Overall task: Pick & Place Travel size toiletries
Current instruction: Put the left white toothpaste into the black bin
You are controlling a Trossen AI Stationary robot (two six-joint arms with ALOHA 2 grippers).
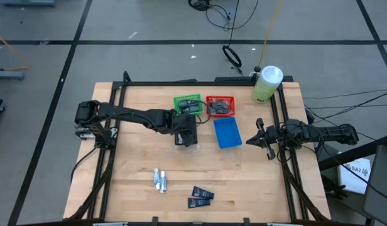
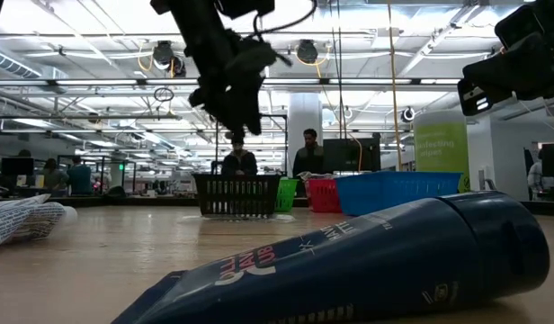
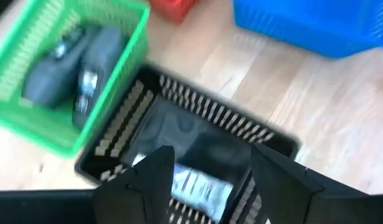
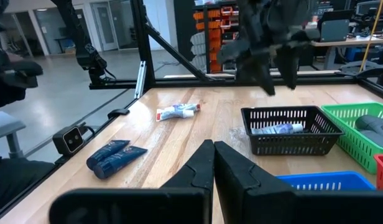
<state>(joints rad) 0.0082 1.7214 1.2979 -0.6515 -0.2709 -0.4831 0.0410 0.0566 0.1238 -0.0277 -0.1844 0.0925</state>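
Black mesh forms the small basket (image 4: 290, 130) under the left pincer (image 4: 275, 71), which hangs just above it with its fingers spread apart and nothing between them. One silver-white mini tube (image 4: 277, 129) lies flat on the basket's floor; the left wrist view shows the same tube (image 3: 194, 186) directly below the parted fingertips. Beside the black basket stand three more bins: a green one (image 1: 187, 102) holding grey pieces (image 3: 73, 68), a red one (image 1: 220, 106) with dark items whose kind I cannot tell, and a blue one (image 1: 227, 132) nearer the right arm. More silver-white tubes (image 1: 160, 179) lie together on the wooden bench (image 1: 137, 150) toward its front edge, and two dark navy packets (image 1: 200, 197) lie close to each other a little further along that edge; one navy packet (image 2: 367, 261) fills the foreground of the low view. A large pale-green bottle (image 1: 266, 85) with a white cap stands at the far right corner of the bench. The right pincer (image 1: 259, 136) waits at the right side of the bench, near the blue bin, with its fingers pressed together on nothing. In the low view, people stand in the room well behind the bench.
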